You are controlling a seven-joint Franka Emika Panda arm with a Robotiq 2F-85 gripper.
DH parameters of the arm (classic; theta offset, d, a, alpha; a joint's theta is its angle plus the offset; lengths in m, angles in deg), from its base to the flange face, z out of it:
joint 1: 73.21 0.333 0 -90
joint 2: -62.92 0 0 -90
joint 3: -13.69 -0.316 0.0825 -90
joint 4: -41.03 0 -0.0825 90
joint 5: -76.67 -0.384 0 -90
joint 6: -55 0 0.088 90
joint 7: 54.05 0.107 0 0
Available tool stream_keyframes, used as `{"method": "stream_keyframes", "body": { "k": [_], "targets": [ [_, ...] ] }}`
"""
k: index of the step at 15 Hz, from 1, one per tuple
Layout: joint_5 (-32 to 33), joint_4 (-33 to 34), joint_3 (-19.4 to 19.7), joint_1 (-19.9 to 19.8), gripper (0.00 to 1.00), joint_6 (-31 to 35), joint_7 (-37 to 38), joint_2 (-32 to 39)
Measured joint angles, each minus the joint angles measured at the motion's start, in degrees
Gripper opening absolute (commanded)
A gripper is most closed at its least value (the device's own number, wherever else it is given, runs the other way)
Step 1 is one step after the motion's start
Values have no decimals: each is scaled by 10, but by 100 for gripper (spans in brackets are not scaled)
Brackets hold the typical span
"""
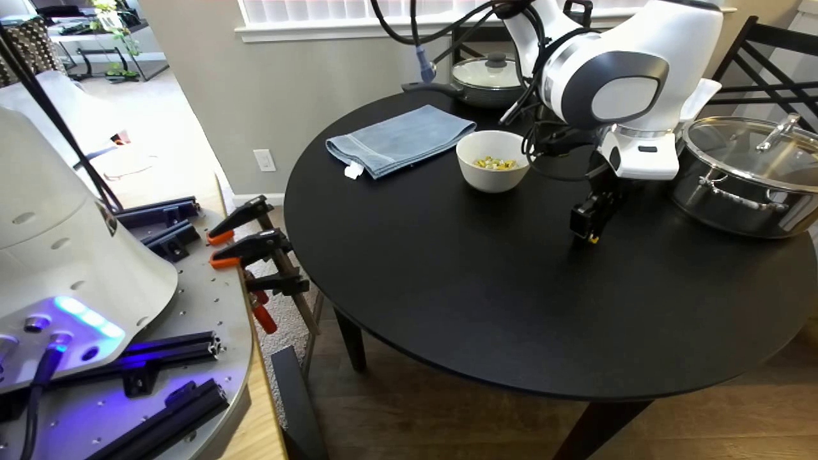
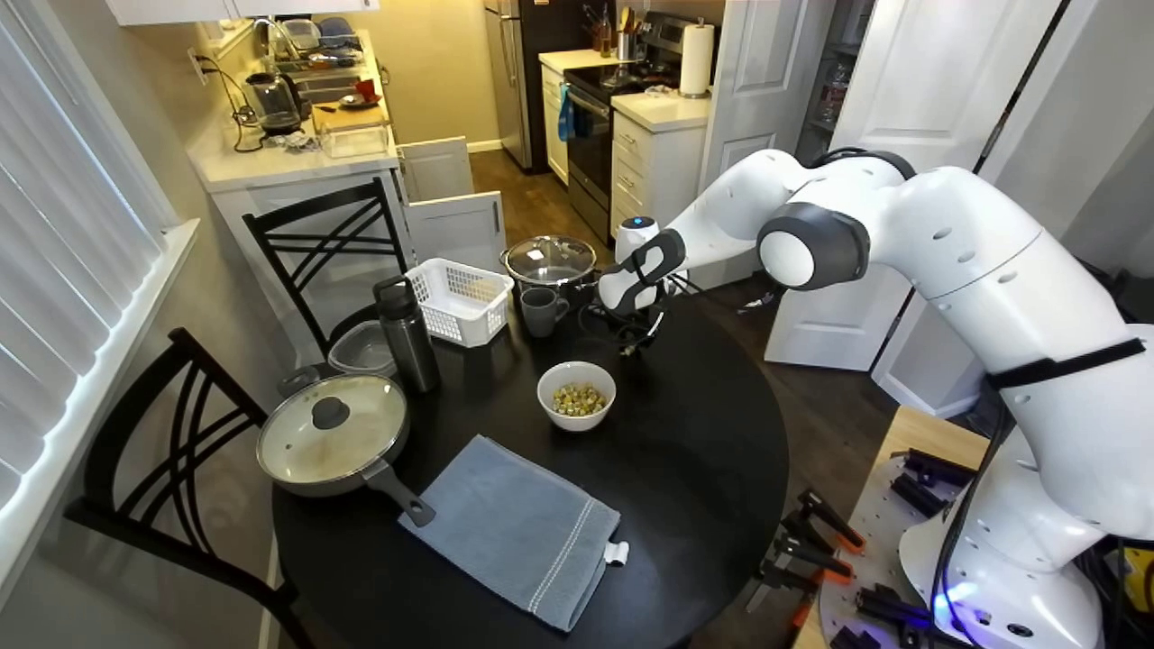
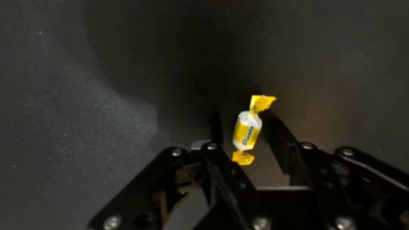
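A small wrapped sweet (image 3: 247,131) lies on the round black desk (image 1: 460,287), between the two fingers (image 3: 282,140) of the robot's hand (image 3: 245,120), which stand partly apart with a slim gap on either side of it. Its body is white with a yellow band around the middle, where "Ricola" runs slantwise in dark script. In the wrist view, both ends are twisted: the upper flares bright yellow toward the right, the lower is a deeper orange-yellow ruffle. Near the hand, a white bowl (image 1: 489,181) holds yellow-and-white pieces (image 1: 496,163).

Candy (image 3: 247,131) on tbl (image 1: 447,275), btwn fingers (image 3: 282,140) of end effector (image 3: 245,124).
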Motion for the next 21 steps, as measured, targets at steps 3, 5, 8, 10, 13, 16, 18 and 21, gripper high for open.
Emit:
{"method": "stream_keyframes", "body": {
  "k": [3, 5, 8, 10, 13, 16, 18, 21],
  "targets": [
    [0, 0, -1, -1, 0, 0, 0, -1],
    [0, 0, -4, -2, 4, 0, 0, -2],
    [0, -4, -18, -4, 4, 2, -9, -10],
    [0, -21, -33, -4, 4, 14, -26, -35],
    [-1, -77, -56, -1, 4, 50, -68, -102],
    [-30, -148, -100, -8, 4, 63, -145, -186],
    [-68, -192, -134, -16, 4, 62, -205, -235],
    [-131, -239, -171, -27, 4, 42, -295, -287]
  ]
}}
